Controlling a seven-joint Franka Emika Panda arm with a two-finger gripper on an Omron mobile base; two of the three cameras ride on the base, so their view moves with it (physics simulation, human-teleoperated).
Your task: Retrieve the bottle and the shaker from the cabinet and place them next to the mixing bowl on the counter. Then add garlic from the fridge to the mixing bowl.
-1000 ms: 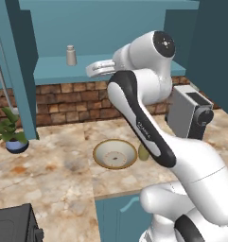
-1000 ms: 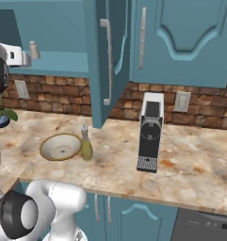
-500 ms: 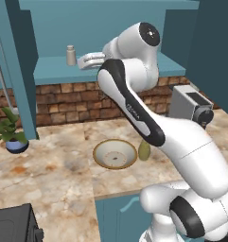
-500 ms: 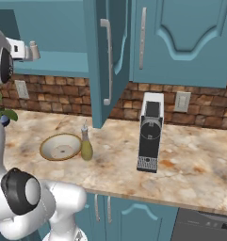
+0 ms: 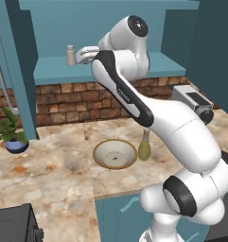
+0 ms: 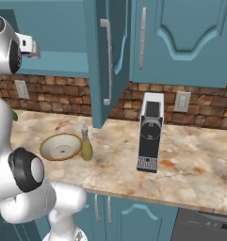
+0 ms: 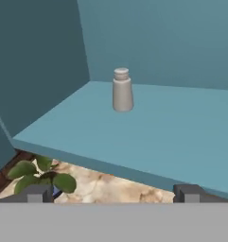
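While facing into the cabinet [image 5: 110, 28], sees the shaker [image 7: 122, 90] dead ahead along the approach line in the hand view, upright on the teal shelf, its long axis vertical, standing free of the walls and a little toward the left wall. From the left base view, finds the same shaker [image 5: 70, 55] just beside the outstretched hand, toward the left end of the shelf, with the gripper [image 5: 81, 55] level with its body and a small gap between. Only one arm here, so no choice of hand.

Jaws spread as wide as they go: two dark fingertips [image 7: 39, 194] far apart at the bottom of the hand view, gripping nothing and touching nothing. Shaker far narrower than the gap, centred between them but not yet inside it. By judgement, needs a straight push forward above the shelf's front edge until the fingers flank the shaker, then a squeeze across its width; tipping the light upright thing with one finger looks the main risk.

Bottle [image 6: 86, 146] already down on the counter [image 6: 190, 164], upright, just beside the mixing bowl [image 6: 61, 146] on its right in the right base view. Bowl bare of garlic, so far as can be told
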